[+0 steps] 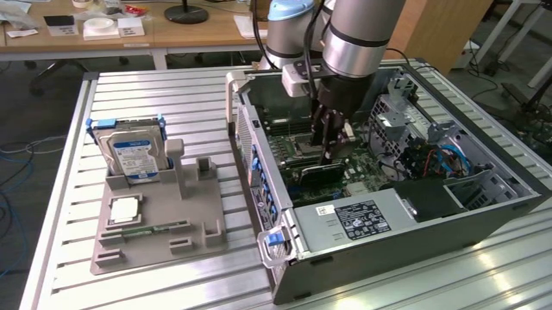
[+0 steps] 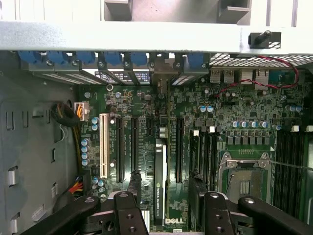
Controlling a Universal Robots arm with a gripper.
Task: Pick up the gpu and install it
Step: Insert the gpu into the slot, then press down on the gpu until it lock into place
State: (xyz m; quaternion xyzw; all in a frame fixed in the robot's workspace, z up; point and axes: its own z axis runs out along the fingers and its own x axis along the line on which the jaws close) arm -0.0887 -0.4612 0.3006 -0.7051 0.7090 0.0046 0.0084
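The gpu (image 2: 160, 188) stands on edge on the green motherboard (image 2: 234, 107) inside the open computer case (image 1: 362, 223). Its dark top edge carries a label, and its silvery bracket (image 2: 161, 78) sits against the row of rear slots. In the exterior view the gpu (image 1: 321, 173) lies low among the slots, just under my gripper (image 1: 332, 152). My gripper (image 2: 164, 183) reaches down into the case and straddles the card. Its dark fingers (image 2: 134, 183) stand on either side of the card with a gap to it, so it is open.
On the exterior view's left, a grey fixture (image 1: 155, 223) holds a silver hard drive (image 1: 129, 155), a processor chip (image 1: 125, 208) and a green memory stick (image 1: 147, 228). Close around the card are an empty CPU socket (image 2: 244, 181), a white slot (image 2: 103, 147) and a metal drive cage (image 1: 405, 119).
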